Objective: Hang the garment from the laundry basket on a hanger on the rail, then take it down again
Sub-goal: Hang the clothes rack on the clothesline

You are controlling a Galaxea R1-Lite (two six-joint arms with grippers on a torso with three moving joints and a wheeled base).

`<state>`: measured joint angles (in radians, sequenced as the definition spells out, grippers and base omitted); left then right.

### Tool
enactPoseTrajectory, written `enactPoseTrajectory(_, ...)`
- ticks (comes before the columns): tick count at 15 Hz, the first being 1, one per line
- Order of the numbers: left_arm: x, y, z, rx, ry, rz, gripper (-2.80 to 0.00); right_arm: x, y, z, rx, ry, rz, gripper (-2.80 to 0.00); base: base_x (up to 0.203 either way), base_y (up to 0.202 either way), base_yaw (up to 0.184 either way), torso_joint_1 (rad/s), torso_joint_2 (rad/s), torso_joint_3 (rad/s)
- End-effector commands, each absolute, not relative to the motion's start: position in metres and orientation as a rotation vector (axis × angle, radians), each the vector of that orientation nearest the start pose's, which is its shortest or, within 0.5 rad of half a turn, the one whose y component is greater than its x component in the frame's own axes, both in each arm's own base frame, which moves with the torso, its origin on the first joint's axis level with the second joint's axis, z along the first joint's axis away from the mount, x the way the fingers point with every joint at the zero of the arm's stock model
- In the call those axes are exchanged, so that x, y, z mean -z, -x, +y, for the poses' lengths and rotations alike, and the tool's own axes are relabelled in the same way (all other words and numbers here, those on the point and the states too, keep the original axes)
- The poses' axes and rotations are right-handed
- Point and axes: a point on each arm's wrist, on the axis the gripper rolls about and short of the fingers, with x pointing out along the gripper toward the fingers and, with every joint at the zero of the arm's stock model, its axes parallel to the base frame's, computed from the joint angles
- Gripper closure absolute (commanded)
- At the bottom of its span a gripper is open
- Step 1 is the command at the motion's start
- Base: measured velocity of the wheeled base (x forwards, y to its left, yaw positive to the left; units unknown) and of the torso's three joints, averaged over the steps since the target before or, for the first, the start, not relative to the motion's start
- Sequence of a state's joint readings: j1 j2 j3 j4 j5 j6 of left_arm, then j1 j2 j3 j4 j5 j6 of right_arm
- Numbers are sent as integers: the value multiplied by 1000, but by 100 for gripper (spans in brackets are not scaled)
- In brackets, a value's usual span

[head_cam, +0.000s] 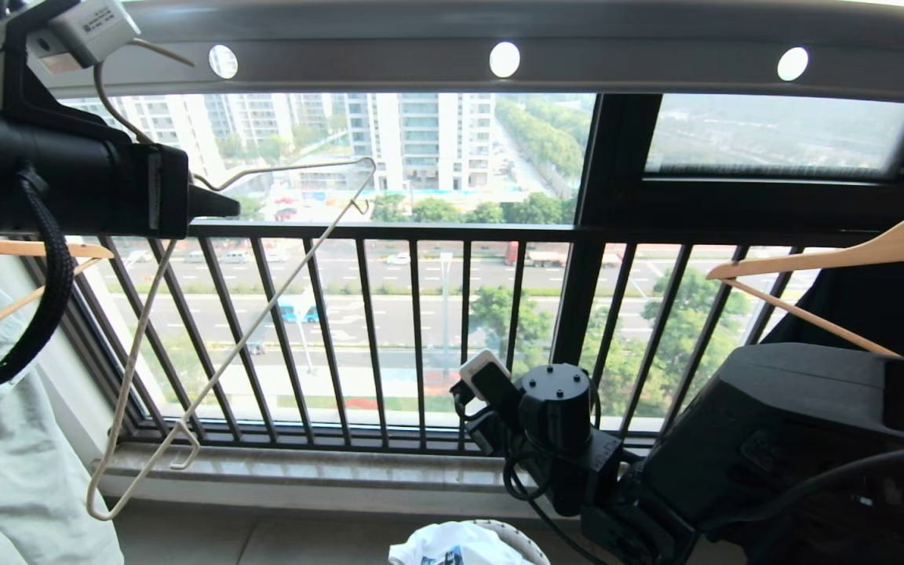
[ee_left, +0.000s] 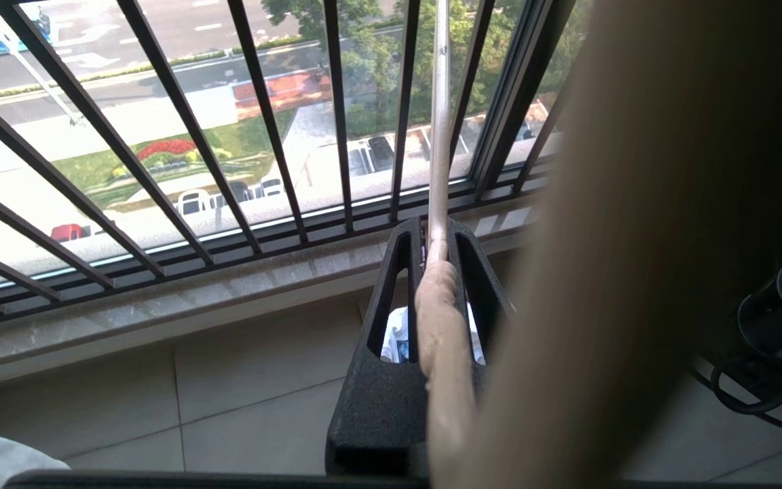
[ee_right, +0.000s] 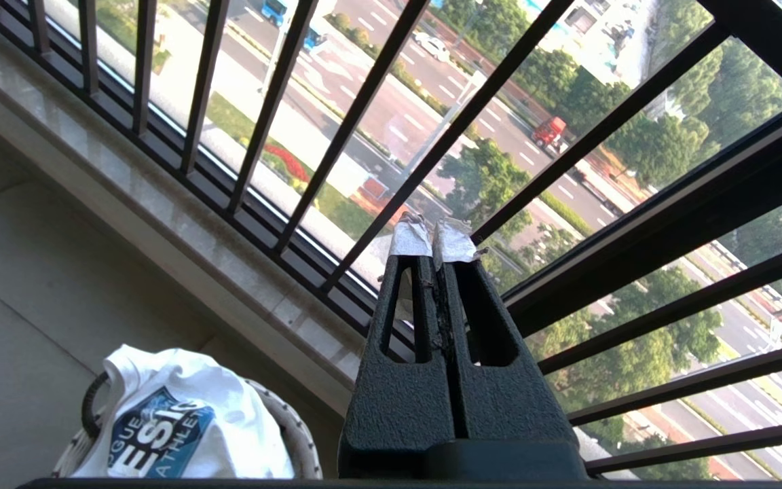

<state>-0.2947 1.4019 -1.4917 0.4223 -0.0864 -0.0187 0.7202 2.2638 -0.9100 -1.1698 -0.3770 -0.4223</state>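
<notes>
Up close at our left, our left gripper (ee_left: pixel 435 255) pinches the cream wire hanger (head_cam: pixel 264 290) by its twisted neck, just below the grey rail (head_cam: pixel 617 55). Our right gripper (ee_right: pixel 435 248), fingers pressed together and empty, sits low by the balcony railing (head_cam: pixel 421 329). Below, the white T-shirt (ee_right: pixel 174 414) lies in the laundry basket (ee_right: pixel 296 435).
</notes>
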Motion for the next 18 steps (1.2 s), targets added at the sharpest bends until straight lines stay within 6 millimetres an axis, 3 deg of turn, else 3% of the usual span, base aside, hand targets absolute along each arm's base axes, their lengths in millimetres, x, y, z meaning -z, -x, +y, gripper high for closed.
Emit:
enactPoseTrajectory(1,-349,-212,-66,373,-19,357,0,-57,-308,259,-370,516,82,0,0,0,0,0,0,0)
enactPoseTrajectory(9,-357,-207,-75,423,-22,324,0,-50,-311,259,-368,522,95,0,0,0,0,0,0,0)
enactPoseTrajectory(18,-357,-224,-78,400,-38,330,0,-49,-312,258,-365,521,96,0,0,0,0,0,0,0)
